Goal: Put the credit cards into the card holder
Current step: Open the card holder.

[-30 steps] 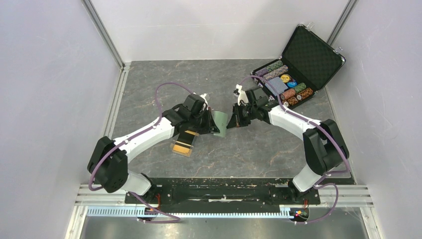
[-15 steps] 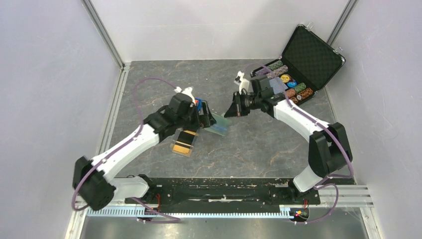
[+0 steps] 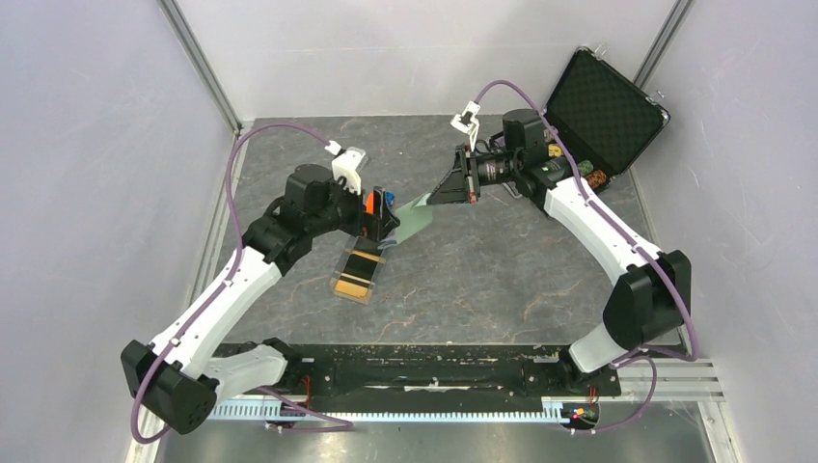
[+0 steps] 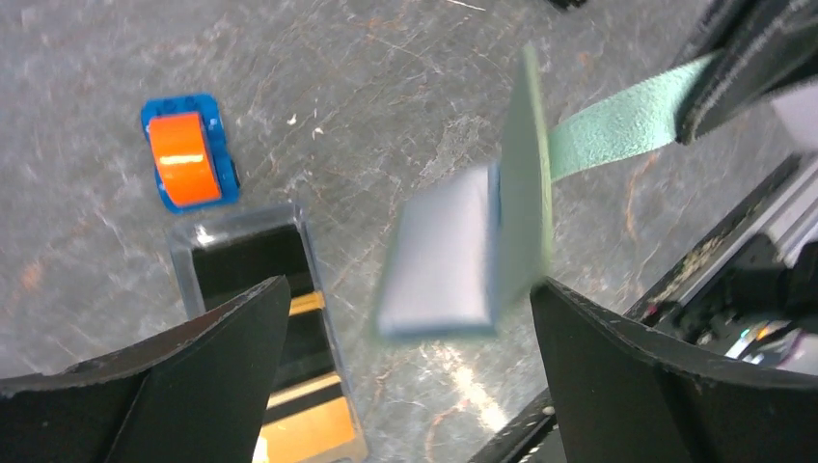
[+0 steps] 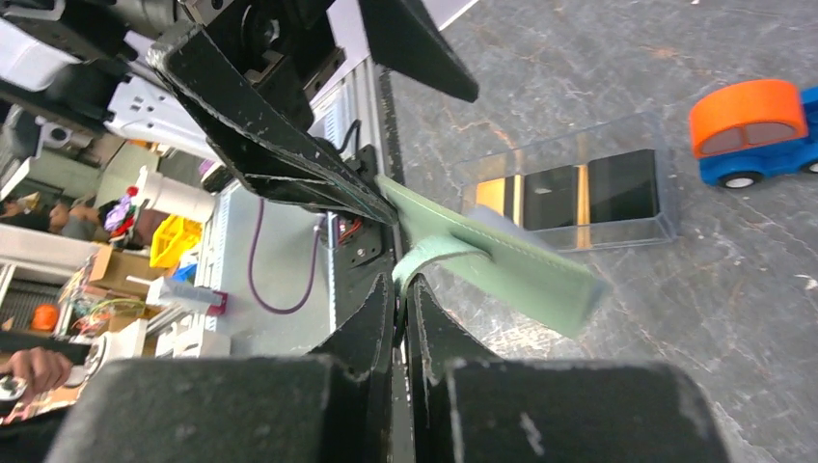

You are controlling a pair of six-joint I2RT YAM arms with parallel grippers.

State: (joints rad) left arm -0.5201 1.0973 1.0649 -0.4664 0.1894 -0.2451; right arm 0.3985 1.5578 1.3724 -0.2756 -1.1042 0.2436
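The sage-green card holder [image 3: 417, 214] hangs open above the table, with my right gripper [image 3: 451, 187] shut on its strap [image 5: 424, 258]. Its pale blue inside [image 4: 439, 256] faces my left gripper [image 4: 407, 289], which is open; neither finger touches the holder. The credit cards [image 3: 355, 272], black and orange-gold, lie in a clear tray [image 4: 294, 227] below and left of the holder. From the right wrist the holder [image 5: 521, 270] slants away from the shut fingers [image 5: 381, 323], the black cards [image 5: 617, 185] lie beyond it, and the left fingers [image 5: 280, 145] loom above.
An orange-and-blue toy car [image 4: 188, 159] sits on the table just behind the tray. An open black case [image 3: 603, 106] with poker chips [image 3: 586, 176] stands at the back right, behind the right arm. Grey walls close in both sides.
My left gripper opened and let go of the card holder, then drew back to the left. The right gripper rose toward the back with the holder hanging by its strap.
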